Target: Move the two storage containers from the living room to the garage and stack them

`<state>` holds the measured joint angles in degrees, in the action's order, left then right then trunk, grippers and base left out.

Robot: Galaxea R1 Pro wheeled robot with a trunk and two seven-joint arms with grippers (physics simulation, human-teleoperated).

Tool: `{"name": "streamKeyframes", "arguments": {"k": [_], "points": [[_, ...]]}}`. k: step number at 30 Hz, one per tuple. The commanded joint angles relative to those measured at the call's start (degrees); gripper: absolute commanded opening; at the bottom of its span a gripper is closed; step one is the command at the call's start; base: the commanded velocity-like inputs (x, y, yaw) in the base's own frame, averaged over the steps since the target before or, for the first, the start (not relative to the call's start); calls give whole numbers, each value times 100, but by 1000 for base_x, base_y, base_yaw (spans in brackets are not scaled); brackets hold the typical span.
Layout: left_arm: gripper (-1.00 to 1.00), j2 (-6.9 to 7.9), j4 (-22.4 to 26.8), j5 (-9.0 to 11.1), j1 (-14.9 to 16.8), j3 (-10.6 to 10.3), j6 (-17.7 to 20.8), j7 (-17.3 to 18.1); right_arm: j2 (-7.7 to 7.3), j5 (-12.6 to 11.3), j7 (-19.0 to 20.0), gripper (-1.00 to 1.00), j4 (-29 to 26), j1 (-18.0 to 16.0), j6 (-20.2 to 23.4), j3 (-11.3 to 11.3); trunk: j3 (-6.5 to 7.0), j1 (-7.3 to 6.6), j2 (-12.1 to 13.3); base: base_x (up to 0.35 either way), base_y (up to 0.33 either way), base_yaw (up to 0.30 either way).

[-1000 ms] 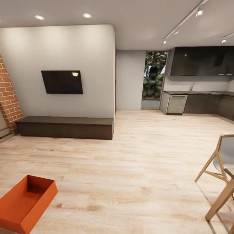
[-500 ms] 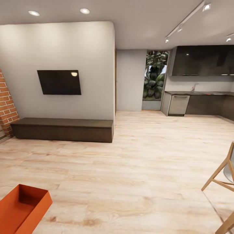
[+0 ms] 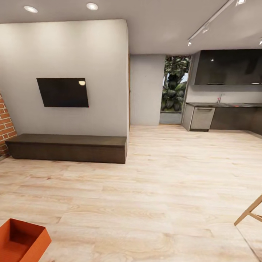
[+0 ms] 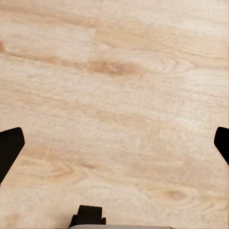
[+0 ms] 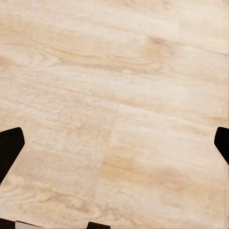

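Left end effector (image 4: pixel 114 143) in the left wrist view: two dark fingertips at opposite edges of the frame, spread wide apart with nothing between them, over light wood plank flooring (image 4: pixel 114 86). Right end effector (image 5: pixel 114 143) in the right wrist view: the same arrangement, fingertips far apart and holding nothing, above the same pale planks.

Head view: a furnished room with wood plank flooring running through to an open kitchen. One orange-red storage container (image 3: pixel 20 243) lies at the lower left corner of the frame, open side up and cut off by the frame edge; its smooth walls and bare interior are visible, and it appears to rest on the flooring, though its base is out of frame. It stands well apart from the furniture.

Against the pale wall (image 3: pixel 72 47) hangs a dark television (image 3: pixel 62 92), and below it runs a long, low dark cabinet (image 3: pixel 67 147) on the flooring. A strip of red brick wall (image 3: pixel 5 123) borders the far left. To the right of the wall, a passage leads to a tall window with green foliage (image 3: pixel 174 85). Dark kitchen units (image 3: pixel 227 116) with a sink tap occupy the right background, under a dark upper cabinet (image 3: pixel 229 67). A wooden chair leg (image 3: pixel 251 211) enters at the lower right edge. Recessed ceiling lights (image 3: pixel 91 6) and a track light rail (image 3: pixel 211 20) mark the ceiling.
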<state>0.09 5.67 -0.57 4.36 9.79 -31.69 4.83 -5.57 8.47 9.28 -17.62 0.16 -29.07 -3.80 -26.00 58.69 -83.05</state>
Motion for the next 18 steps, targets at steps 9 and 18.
{"name": "streamKeyframes", "arguments": {"k": [9,18], "points": [[100,0,-5,-5,4,49,-13,47,3,50,21,100,-5,2,-3,-41,-5,4,-2,326,0,0],[100,0,-6,-5,4,49,-13,45,3,49,21,100,-5,2,-2,-41,-5,4,-2,326,0,0]]}}
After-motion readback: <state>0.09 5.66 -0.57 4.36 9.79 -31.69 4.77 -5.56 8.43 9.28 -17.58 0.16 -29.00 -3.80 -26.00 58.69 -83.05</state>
